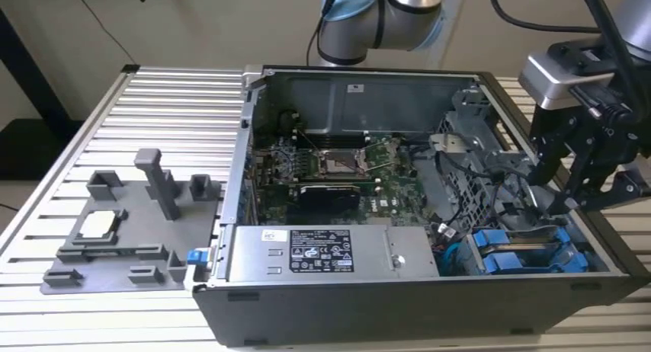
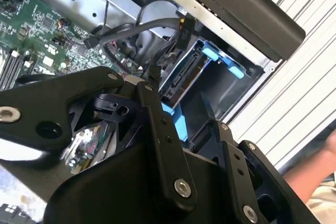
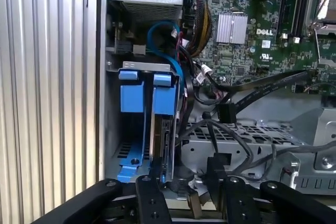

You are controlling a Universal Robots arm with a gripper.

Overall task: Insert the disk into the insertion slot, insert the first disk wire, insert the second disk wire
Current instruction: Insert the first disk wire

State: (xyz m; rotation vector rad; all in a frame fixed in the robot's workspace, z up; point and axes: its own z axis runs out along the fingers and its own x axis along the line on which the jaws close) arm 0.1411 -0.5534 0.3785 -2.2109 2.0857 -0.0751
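Near the counter's edge on the exterior view's right, the disk (image 3: 166,145) is sitting in the insertion slot (image 3: 146,66); the gripper (image 3: 184,174), jaws apart, is hovering over its connector end, likely needing careful squaring there.

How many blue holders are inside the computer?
2. The first blue holder stands next to the case wall. The second blue holder stands right beside it, with a drive in it. More could be hidden under the cables.

I see a ribbed metal counter (image 1: 163,108) carrying an open computer case (image 1: 407,314) and, just beside it on the exterior view's left, a grey plastic fixture (image 1: 127,230).
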